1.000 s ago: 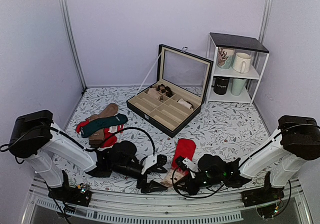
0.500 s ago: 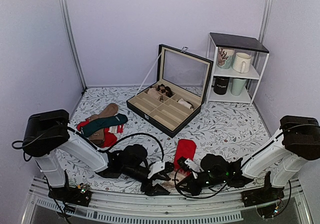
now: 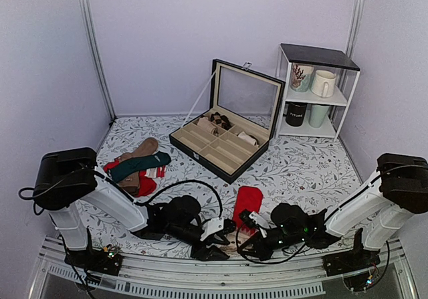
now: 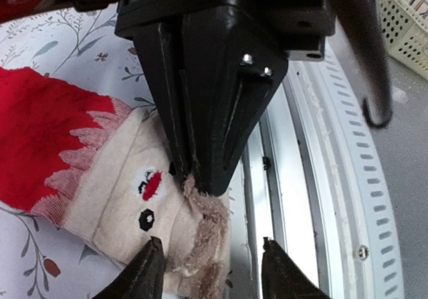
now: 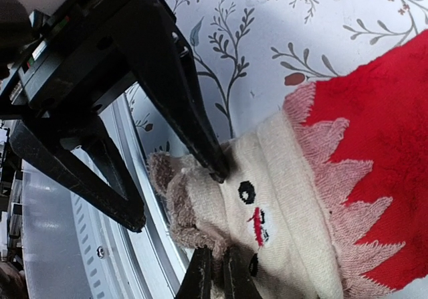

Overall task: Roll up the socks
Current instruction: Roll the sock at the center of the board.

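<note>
— Where do we stand?
— Our right gripper [image 5: 215, 272] pinches the cuff [image 5: 267, 205] tight; our left gripper [image 4: 210, 272], half open, straddles its fuzzy edge beside it. Beyond both, the socks [image 4: 47, 132] lie flat: nothing rolled yet, we judge.

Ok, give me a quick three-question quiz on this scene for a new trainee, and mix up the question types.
1. True or false: the right gripper is pinched shut on the beige cuff of the socks.
2. Multiple choice: the lid of the compartment box is A) raised open, B) shut, C) lying flat on the table.
3. Short answer: how many mugs stand on the white shelf?

Key: 1 true; 2 A; 3 four.
</note>
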Controlling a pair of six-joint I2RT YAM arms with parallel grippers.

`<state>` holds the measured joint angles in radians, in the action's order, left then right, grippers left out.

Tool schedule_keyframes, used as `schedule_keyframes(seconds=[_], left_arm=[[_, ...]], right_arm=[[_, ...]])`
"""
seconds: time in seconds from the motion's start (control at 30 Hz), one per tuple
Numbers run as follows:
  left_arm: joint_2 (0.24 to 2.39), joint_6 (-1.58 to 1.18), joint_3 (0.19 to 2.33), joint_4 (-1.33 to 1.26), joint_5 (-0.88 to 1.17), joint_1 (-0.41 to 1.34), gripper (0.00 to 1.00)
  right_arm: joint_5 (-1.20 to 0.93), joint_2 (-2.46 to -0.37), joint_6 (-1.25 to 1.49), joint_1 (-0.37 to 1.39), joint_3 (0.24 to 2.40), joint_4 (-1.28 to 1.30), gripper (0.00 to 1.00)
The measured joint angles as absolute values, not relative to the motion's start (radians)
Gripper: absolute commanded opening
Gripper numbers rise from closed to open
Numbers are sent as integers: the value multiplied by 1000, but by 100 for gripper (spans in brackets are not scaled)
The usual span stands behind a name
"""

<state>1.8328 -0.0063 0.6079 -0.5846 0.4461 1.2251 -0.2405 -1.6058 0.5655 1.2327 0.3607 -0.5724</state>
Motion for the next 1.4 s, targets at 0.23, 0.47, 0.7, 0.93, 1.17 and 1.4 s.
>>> schedule_keyframes(seconds=[0.23,0.47,0.7,0.93,1.17,1.4], left_arm=[[1845,-33,611,-590,426,1230,0],[1847,-75,611,-588,421,1234,0],[1861,-165,630,-567,415,1234,0],[1930,-225,665,-625,470,1231,0],[1948,-250,656,-664,516,1207,0],[1951,-256,656,-668,533,1200,0]], right_arm=[[-284,-1596,587,1207,351,-564,0],[-297,-1581,601,1196,347,-556,19],[-193,-1392,505,1195,246,-528,47],[-88,-1271,285,1222,139,-645,56],[-7,-1478,99,1333,190,-735,56],[34,-1540,14,1349,193,-806,45]])
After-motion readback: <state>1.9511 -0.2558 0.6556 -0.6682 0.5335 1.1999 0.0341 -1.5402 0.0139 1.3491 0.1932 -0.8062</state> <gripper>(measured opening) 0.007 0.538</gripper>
